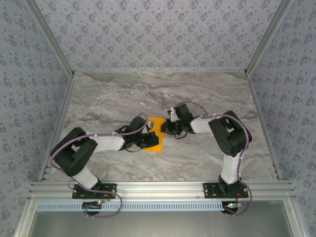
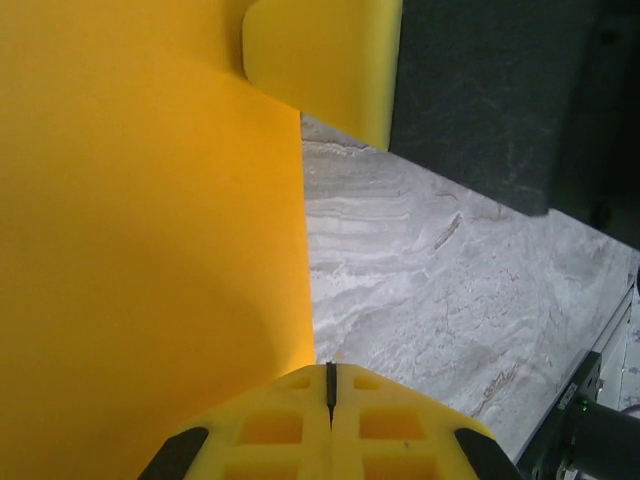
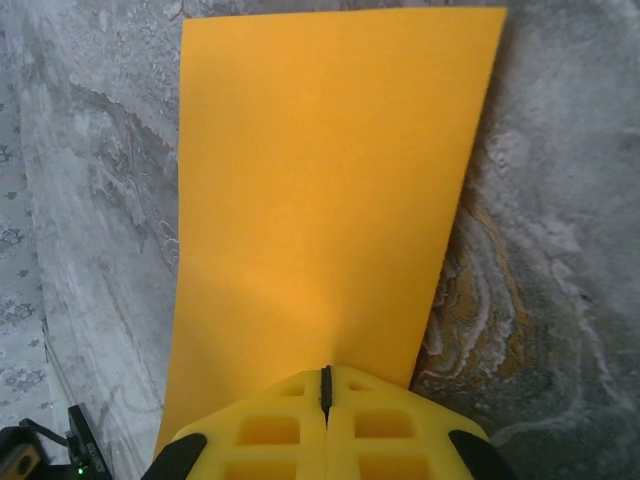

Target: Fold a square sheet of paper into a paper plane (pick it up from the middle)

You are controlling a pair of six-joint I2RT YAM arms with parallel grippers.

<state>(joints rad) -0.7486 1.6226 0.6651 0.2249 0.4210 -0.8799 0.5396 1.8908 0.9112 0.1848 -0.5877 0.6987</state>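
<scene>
**Orange sheet between both tools, no plane yet**

The grey marbled bench (image 1: 207,98) lies bare on every side of the thin bright-orange sheet of paper (image 1: 158,133), which sits flat on it, near its middle. Patterned walls (image 1: 158,29) stand well apart from the sheet and hinder nothing.

The left arm (image 1: 79,155) reaches the sheet's near-left side and the right arm (image 1: 229,133) its right edge, so the two crowd each other there.

From the right wrist the sheet (image 3: 330,180) reads as a plain rectangle, longer than wide, with no pointed nose. I judge that at most a first fold is made. The nose folds and wings are left.

The left tool (image 2: 330,375) has its fingers together at the sheet's edge (image 2: 140,250). The right tool (image 3: 326,375) is likewise closed. I cannot tell whether either pinches paper.
</scene>
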